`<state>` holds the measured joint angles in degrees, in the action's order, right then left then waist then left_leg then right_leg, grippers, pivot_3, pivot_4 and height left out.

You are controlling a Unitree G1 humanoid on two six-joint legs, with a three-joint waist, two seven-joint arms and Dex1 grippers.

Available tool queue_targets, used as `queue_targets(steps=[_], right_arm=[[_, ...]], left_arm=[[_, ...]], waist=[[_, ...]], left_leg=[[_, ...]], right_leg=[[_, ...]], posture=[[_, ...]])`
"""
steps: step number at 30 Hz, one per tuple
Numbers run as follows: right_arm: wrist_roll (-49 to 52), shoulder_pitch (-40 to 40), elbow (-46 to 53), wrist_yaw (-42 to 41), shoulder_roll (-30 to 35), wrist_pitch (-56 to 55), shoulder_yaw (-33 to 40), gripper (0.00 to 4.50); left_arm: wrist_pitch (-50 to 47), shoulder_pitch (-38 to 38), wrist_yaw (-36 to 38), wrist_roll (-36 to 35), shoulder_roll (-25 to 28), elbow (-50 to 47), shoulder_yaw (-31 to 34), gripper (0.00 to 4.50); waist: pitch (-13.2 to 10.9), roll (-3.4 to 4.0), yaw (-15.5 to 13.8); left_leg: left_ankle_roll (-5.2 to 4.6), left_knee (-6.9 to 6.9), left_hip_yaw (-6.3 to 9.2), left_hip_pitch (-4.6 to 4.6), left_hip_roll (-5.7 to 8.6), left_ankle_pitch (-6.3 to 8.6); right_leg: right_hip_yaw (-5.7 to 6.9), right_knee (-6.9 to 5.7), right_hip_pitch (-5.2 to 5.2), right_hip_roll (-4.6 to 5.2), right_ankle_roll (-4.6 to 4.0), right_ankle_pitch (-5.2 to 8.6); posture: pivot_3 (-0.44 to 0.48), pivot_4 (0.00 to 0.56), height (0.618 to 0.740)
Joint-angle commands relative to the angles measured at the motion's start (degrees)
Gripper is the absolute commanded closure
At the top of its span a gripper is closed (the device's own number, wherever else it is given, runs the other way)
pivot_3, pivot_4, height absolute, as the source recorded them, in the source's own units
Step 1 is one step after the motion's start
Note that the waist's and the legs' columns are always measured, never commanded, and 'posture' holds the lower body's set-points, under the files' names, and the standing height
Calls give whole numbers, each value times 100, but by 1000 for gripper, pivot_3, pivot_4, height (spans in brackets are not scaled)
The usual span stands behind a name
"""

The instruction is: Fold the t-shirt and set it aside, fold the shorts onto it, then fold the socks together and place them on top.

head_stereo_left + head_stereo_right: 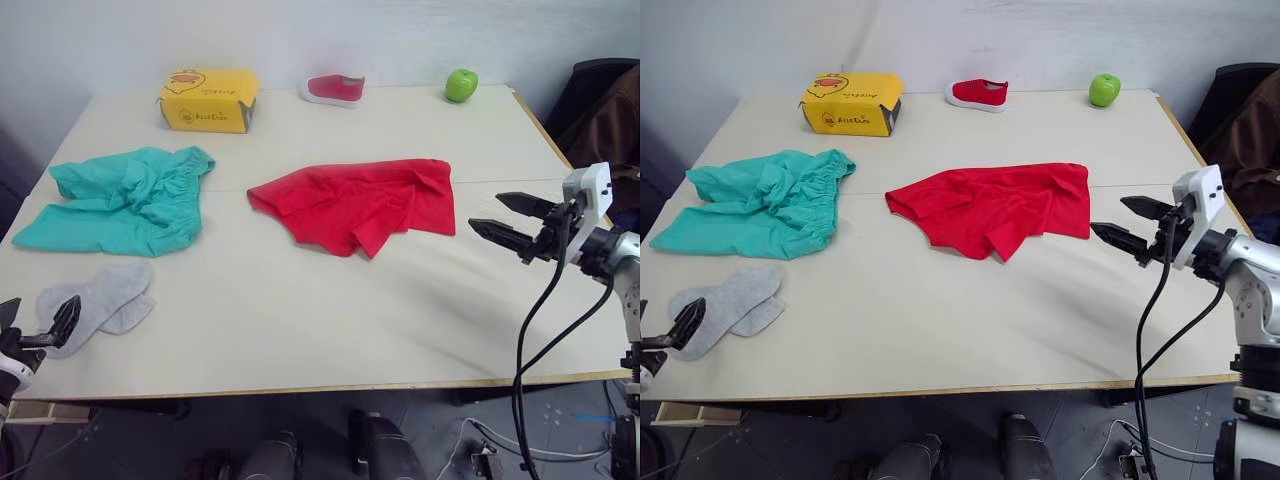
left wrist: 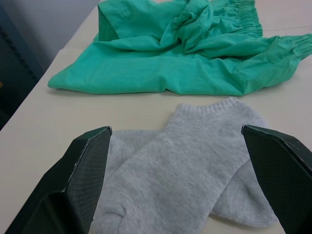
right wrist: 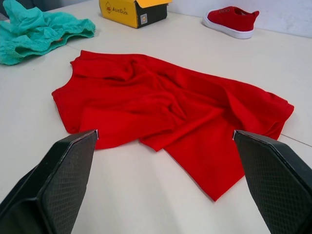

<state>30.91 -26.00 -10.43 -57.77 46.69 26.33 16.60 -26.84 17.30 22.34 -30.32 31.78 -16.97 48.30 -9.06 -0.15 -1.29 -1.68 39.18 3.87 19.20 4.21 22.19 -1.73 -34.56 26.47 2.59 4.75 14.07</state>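
right hand (image 1: pixel 1118 224) spread wide facing t-shirt (image 1: pixel 995 207), left hand (image 2: pixel 180 180) spread wide over socks (image 2: pixel 185 170), shorts (image 2: pixel 170 53) beyond

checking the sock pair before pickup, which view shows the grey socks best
The left wrist view: the light grey knit socks lie close up, overlapping, ribbed cuff visible, between the open left gripper fingers. Both eye views show them small, near the table's front left corner.

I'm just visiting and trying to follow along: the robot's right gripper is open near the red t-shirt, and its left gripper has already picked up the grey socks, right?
Not quite. The left gripper is open too, and the socks lie flat on the table between its fingers, not lifted; the left wrist view shows this. The right gripper is indeed open near the t-shirt.
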Motion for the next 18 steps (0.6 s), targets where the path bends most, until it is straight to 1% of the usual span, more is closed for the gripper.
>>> queue_targets(steps=[1, 3, 8, 9, 10, 11, 12, 14, 15, 18], right_arm=[[62, -59, 206, 78, 3, -114, 193, 0], [53, -99, 193, 133, -5, -103, 188, 0], [-19, -12, 312, 38, 47, -243, 99, 0], [-27, -8, 314, 49, 42, -244, 93, 0], [-74, 12, 331, 69, 41, -312, 85, 0], [-85, 27, 342, 89, 40, -317, 88, 0], [-82, 31, 337, 100, 39, -300, 98, 0], [-26, 42, 312, 129, 45, -204, 145, 0], [-30, 62, 291, 121, 72, -201, 159, 0], [-58, 109, 267, 96, 138, -216, 180, 0]], left_arm=[[60, 56, -17, -97, 25, -36, 253, 28], [16, 71, -148, -50, -13, -58, 283, 28], [81, 145, -75, 3, 29, -76, 162, 28], [77, 133, -90, 3, 33, -69, 155, 28], [78, 126, -93, 3, 35, -69, 150, 28], [79, 123, -82, 1, 39, -70, 145, 28], [83, 117, -63, 3, 50, -69, 131, 28], [113, 120, -19, 33, 81, -63, 90, 28], [115, 115, -12, 42, 86, -59, 75, 28], [105, 66, 8, 35, 91, -18, 51, 28]], waist=[[-1, 1, -2], [-1, 1, -3], [-2, 2, 4], [-2, 3, 23], [-15, 24, 60], [-21, 39, 117], [-28, 49, 148], [-35, 63, 151], [-39, 68, 114], [-47, 80, -33]], left_leg=[[0, 0, 0, 0, 0, 0], [0, 0, 0, -1, 0, 0], [1, 0, 0, -3, 0, -1], [1, -4, 18, 4, 3, -1], [1, -5, 47, 5, 10, -7], [4, -7, 124, 9, 29, -15], [9, -15, 224, -5, 69, -33], [20, -27, 361, 27, 149, -92], [25, -29, 389, 34, 164, -112], [34, -23, 335, 31, 151, -119]], right_leg=[[0, 0, 0, 0, 0, 0], [0, -3, 0, 0, 0, 0], [0, -8, 0, 0, 0, 0], [14, -5, -14, 8, 0, 0], [45, -22, -30, 24, 0, 0], [120, -2, -83, 55, -4, 2], [209, 16, -120, 99, -14, 8], [331, 15, -132, 187, -21, 16], [347, 17, -123, 204, -19, 20], [298, 26, -108, 185, -17, 19]], posture=[[0, 150, 740], [0, 150, 740], [0, 150, 740], [0, 150, 740], [0, 150, 740], [0, 150, 740], [0, 150, 740], [0, 150, 740], [0, 150, 740], [0, 150, 740]])
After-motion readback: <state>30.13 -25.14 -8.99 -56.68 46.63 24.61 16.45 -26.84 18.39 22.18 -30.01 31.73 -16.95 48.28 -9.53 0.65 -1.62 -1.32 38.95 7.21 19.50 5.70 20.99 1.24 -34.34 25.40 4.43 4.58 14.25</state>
